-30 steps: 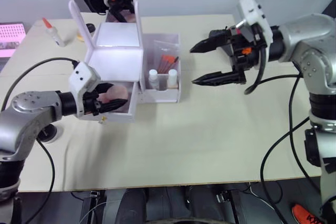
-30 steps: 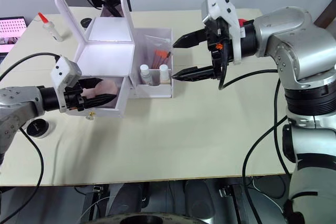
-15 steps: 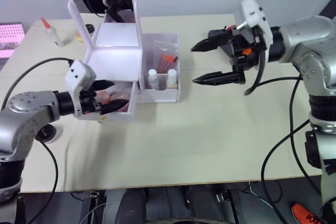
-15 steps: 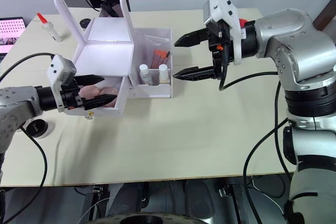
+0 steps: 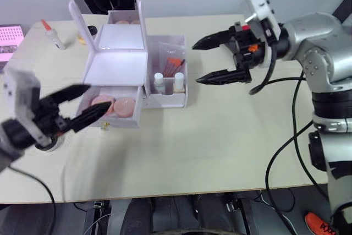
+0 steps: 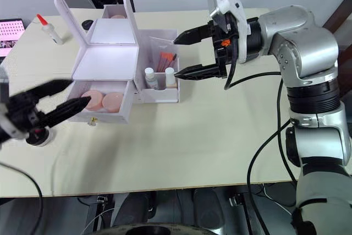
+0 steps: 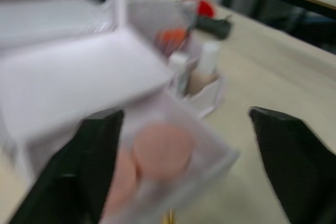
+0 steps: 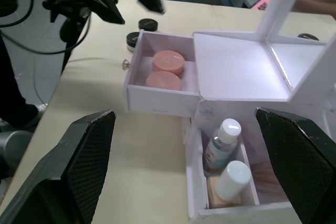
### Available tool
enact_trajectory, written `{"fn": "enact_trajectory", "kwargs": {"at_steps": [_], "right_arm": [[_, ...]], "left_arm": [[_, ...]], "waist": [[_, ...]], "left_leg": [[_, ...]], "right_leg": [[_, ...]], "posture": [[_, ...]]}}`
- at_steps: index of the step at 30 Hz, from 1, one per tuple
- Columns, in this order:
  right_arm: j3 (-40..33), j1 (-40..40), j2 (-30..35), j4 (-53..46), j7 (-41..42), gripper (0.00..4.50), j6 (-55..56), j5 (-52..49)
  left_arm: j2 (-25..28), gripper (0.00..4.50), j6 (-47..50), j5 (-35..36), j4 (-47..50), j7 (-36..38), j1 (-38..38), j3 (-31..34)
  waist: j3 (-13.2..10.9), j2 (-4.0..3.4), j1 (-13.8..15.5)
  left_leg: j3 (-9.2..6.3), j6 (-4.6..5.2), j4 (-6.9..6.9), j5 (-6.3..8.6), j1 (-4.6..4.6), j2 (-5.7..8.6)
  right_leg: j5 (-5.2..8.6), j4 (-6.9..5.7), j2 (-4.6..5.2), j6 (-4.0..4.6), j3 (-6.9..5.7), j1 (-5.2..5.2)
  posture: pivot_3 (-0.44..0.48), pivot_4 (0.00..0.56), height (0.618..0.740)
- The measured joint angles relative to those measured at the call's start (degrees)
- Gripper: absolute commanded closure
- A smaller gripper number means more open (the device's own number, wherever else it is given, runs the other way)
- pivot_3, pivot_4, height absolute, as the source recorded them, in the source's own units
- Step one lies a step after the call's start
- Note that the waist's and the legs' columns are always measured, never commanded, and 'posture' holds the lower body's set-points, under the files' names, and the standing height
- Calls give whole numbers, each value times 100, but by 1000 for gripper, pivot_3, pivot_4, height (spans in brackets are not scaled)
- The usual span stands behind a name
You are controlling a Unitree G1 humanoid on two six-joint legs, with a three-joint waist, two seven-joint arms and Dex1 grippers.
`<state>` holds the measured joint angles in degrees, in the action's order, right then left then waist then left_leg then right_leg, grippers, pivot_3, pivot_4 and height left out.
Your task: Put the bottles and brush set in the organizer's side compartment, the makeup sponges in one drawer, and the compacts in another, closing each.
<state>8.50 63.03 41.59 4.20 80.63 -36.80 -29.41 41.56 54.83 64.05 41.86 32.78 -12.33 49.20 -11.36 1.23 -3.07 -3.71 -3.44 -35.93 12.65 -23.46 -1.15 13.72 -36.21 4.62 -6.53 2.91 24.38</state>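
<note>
The white organizer stands at the table's left with its mirror lid up. Its lower drawer is pulled out, and two pink makeup sponges lie in it. Two bottles and the red-tipped brush set stand in the side compartment. My left gripper is open, just left of the drawer, holding nothing. My right gripper hovers open to the right of the side compartment, also holding nothing. Two black compacts lie on the table to the left of the drawer.
A small glue bottle with a red tip stands at the back left, and a pink object lies at the left edge. Another small black item sits behind the organizer. Open tabletop stretches in front of the organizer and to its right.
My left gripper has drawn back out of the drawer toward the left, fingers spread wider, leaving two sponges inside. The right gripper has shifted slightly left.
</note>
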Motion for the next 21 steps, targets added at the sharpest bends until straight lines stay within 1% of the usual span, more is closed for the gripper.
{"fn": "enact_trajectory", "kwargs": {"at_steps": [1, 2, 4, 5, 7, 8, 10, 13, 15, 17, 21], "right_arm": [[29, 43, -57, 70, 62, 0, 50, 1], [44, 73, -96, 136, 112, 0, 94, 9], [90, 158, -214, 346, 209, 0, 227, 100], [141, 208, -286, 468, 257, 0, 306, 148], [225, 297, -457, 637, 327, 0, 439, 224], [245, 311, -500, 669, 356, 0, 492, 235], [262, 383, -593, 762, 413, 0, 539, 294], [282, 472, -708, 861, 452, 0, 612, 372], [302, 565, -788, 975, 486, 0, 634, 417], [302, 649, -793, 1107, 517, 0, 666, 464], [296, 788, -785, 1375, 550, 0, 783, 615]], "left_arm": [[-370, 2384, -79, 23, 148, -115, -482, 257], [-669, 3036, -206, -20, 258, -153, -903, 395], [-1148, 4025, -509, -271, 526, -167, -1643, 437], [-1347, 4443, -692, -492, 682, -169, -1936, 354], [-1478, 4443, -946, -868, 886, -214, -2208, 21], [-1529, 4443, -1059, -1010, 945, -267, -2206, -171], [-1680, 4443, -1324, -1359, 945, -438, -2106, -540], [-1970, 4443, -1685, -1744, 679, -749, -1735, -1024], [-1975, 4443, -1838, -1947, 433, -805, -1587, -1301], [-1968, 4443, -1952, -2062, 219, -820, -1415, -1434], [-1771, 4443, -2146, -2365, -308, -855, -854, -1727]], "waist": [[0, 0, -12], [0, 1, -21], [3, 4, -34], [2, 4, -24], [4, 5, 14], [4, 6, 34], [4, 6, 45], [4, 6, 42], [4, 6, 45], [4, 5, 50], [4, 4, 47]], "left_leg": [[2, 0, -1, 0, 2, 0], [1, 0, -6, 0, 2, 0], [2, -1, -16, 0, 3, 0], [2, -1, -21, 0, 3, 1], [2, -2, -25, 0, 7, 1], [1, -3, -26, -1, 6, 1], [2, -4, -27, -1, 6, 1], [10, -4, -20, -1, 3, 1], [10, -4, -8, -1, -1, 0], [8, -3, -4, -1, -1, -1], [7, -3, -12, -1, 2, -4]], "right_leg": [[-1, 2, 0, 4, 0, 0], [0, 2, 0, 5, 0, -3], [-5, 4, -1, 14, 0, -7], [-7, 5, 0, 18, 0, -10], [-12, 9, 0, 27, 0, -16], [-12, 11, 0, 27, 0, -16], [-12, 17, 1, 29, 0, -19], [-13, 19, 2, 30, 2, -18], [-12, 16, 1, 25, 1, -7], [-9, 10, -2, 20, 0, -2], [-10, 5, -7, 21, 0, -5]], "posture": [[0, 150, 740], [0, 150, 740], [0, 150, 740], [0, 150, 740], [0, 150, 740], [0, 150, 740], [0, 150, 740], [0, 150, 740], [0, 150, 740], [0, 150, 740], [0, 150, 740]]}}
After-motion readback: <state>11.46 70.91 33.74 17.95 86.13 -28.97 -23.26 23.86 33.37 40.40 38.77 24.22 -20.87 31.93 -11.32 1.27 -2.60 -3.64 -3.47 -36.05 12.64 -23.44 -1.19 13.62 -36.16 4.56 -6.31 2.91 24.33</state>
